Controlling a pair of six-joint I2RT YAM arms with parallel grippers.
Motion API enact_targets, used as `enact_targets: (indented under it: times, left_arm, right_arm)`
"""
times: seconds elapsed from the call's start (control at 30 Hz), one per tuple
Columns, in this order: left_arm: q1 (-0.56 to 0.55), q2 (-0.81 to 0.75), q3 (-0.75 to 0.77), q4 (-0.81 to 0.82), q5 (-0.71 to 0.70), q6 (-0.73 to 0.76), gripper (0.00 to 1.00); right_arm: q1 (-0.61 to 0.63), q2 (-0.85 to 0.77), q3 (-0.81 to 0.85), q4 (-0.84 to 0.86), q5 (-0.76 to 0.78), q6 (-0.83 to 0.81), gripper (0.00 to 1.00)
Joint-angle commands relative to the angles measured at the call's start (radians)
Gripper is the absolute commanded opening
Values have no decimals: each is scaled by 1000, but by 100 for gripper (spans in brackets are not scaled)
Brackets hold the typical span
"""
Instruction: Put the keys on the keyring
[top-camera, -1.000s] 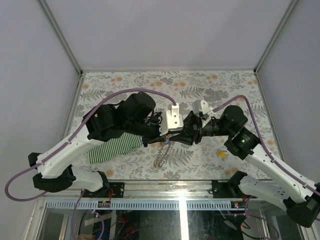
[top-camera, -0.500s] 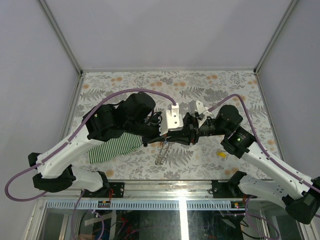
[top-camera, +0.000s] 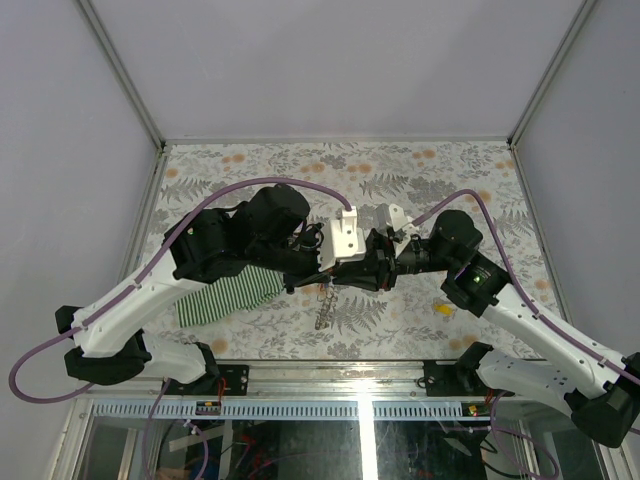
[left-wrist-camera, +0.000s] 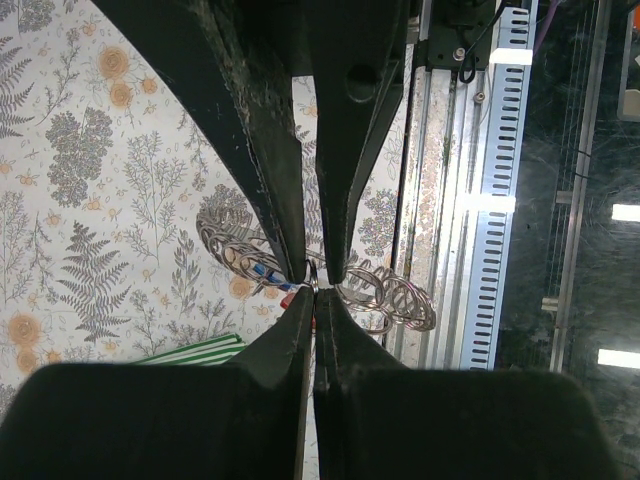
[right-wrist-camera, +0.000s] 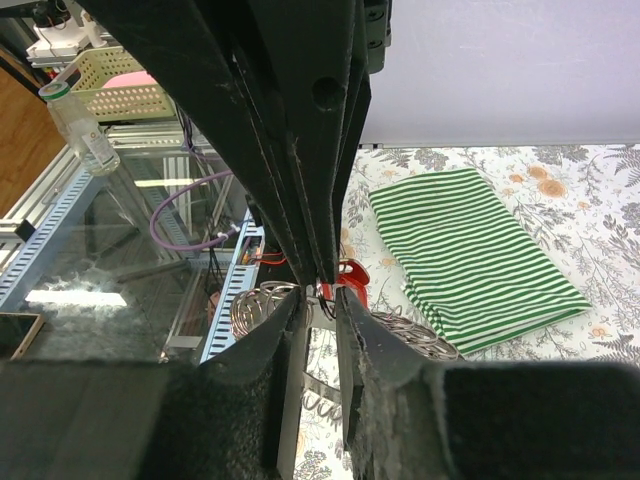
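Since the earlier frame the right gripper (right-wrist-camera: 320, 312) has travelled leftward and its jaws have narrowed; the hanging keyring has also turned a little. The left gripper (left-wrist-camera: 315, 310) is clamped tight on the keyring (left-wrist-camera: 388, 295), which hangs from its tips, with its long axis running from the tips toward the robot's bases. A red key (right-wrist-camera: 352, 275) sits just beside that pinch. The right gripper stands tip to tip with the left, a narrow slit between its fingers; contact cannot be confirmed. A yellow key (top-camera: 441, 309) lies well apart to its right, and the right gripper is the nearer to it.
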Motion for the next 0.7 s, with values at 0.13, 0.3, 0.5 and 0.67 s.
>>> enact_targets:
  times: [0.13,0.3,0.5,0.67]
  left_arm:
    - [-7,-19,17,47,-4,8,0]
    - [-9,-18,20,50,4,3,0]
    - [-9,-24,15,60,-8,1,0]
    - [-8,-94,-48,153,-13,-10,19]
  right_arm:
    - [17,18,11,53,0,6,19]
    - [22,17,8,57,3,3,12]
    - [22,-4,7,72,13,-2,0]
    - [23,-60,11,75,43,-10,0]
